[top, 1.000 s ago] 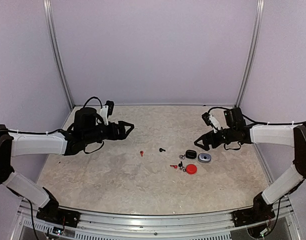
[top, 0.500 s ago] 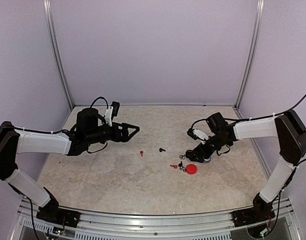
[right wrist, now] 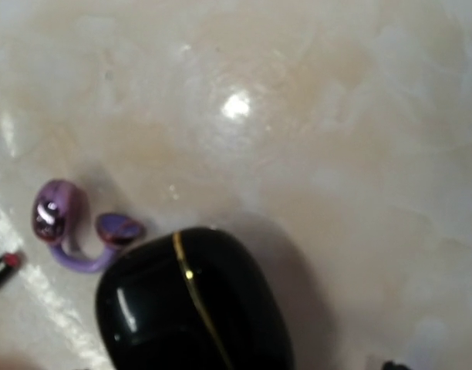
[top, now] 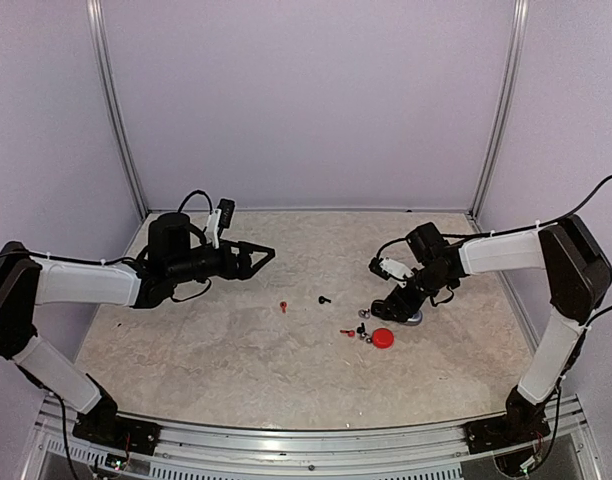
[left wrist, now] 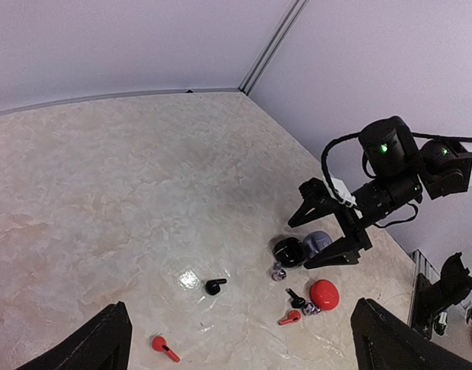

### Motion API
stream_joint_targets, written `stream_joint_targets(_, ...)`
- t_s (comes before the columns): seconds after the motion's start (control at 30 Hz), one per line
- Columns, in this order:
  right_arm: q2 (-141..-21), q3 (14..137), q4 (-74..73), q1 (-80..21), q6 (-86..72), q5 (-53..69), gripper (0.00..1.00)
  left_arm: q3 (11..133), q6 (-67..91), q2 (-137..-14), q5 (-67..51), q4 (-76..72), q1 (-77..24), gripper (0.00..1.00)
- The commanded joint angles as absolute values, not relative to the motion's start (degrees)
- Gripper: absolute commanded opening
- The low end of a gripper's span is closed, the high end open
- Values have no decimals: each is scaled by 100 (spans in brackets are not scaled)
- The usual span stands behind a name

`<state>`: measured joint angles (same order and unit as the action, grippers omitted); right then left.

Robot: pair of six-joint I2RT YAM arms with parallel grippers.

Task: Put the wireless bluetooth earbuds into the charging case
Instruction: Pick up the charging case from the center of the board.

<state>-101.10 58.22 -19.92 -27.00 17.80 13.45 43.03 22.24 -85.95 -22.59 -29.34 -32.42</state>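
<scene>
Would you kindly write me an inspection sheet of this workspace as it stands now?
Surface: marbled beige tabletop, glossy; no spills seen.
Job's things: black case shut, grey case beside it, red case close by. The lone red earbud and lone black earbud lie apart to the left. The second red earbud, second black earbud and purple earbuds are bunched by the cases.
Clutter: nothing seen.
Grippers: left gripper open, raised away from the items; right gripper open, low over the black case, contact unclear.
Cables: left wrist cable and right wrist cable loop free; none on the tabletop.
Surroundings: pale lilac walls, metal corner posts.
</scene>
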Motion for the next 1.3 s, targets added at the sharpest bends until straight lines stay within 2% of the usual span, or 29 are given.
stream_joint_targets(0.0,-10129,5903,-1997,-2792,2081,1408,78,4242,2206,-8486,-2440,-3117,-3076,99)
stream_joint_targets(0.43,-10529,6075,-1901,-2848,2457,1659,62,4087,2268,-8312,-2485,-3129,-2867,99)
stream_joint_targets(0.67,-10452,6114,-1869,-3019,2532,1487,42,4069,2310,-8378,-2491,-3155,-2865,99)
stream_joint_targets(0.77,-10268,6158,-1834,-3187,2596,1265,36,4083,2386,-8320,-2064,-3039,-2871,99)
stream_joint_targets(0.93,-9782,6328,-1756,-3628,2639,773,32,4069,2450,-8169,-2081,-3018,-2978,96)
stream_joint_targets(1.27,-8830,6478,-1278,-5215,3068,-228,32,3613,2767,-7867,-2281,-3228,-3824,86)
